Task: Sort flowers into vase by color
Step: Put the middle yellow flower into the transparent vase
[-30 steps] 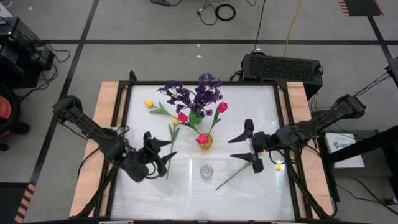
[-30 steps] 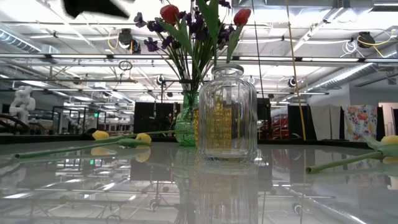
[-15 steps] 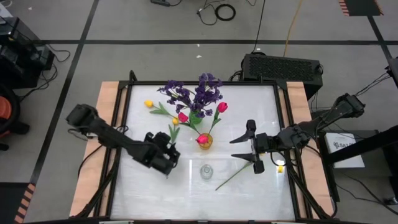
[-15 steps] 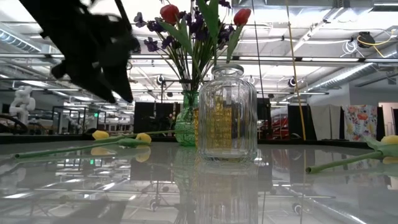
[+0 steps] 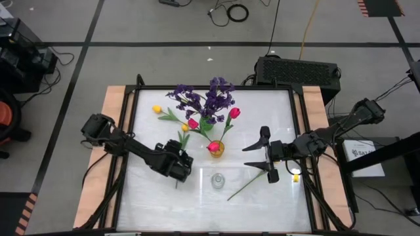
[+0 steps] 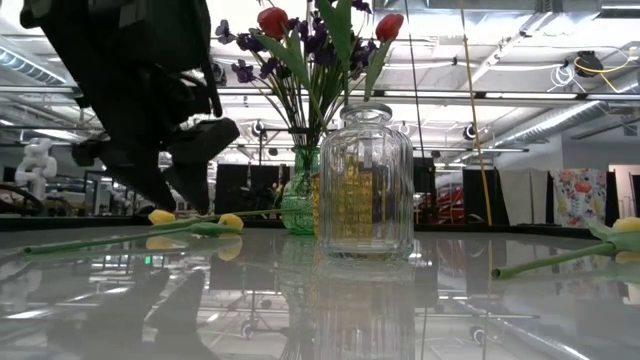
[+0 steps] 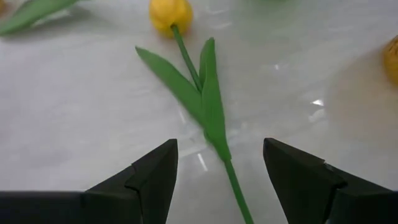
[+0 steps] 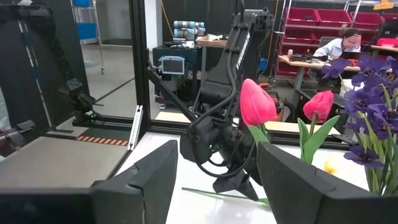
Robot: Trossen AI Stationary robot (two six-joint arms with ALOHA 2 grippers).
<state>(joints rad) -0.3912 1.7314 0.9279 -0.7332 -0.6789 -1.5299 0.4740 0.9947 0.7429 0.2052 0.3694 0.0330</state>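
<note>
Over the table, I have my left gripper low, jaws wide astride a yellow tulip's stem; my right gripper waits mid-table, jaws wide, empty.

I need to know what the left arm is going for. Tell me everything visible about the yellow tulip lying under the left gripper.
The yellow tulip is an artificial flower with a small yellow head, a thin green stem and two long pointed leaves. It lies flat on the glossy white table, loose, its stem running between the open left gripper fingers, which do not touch it.
</note>
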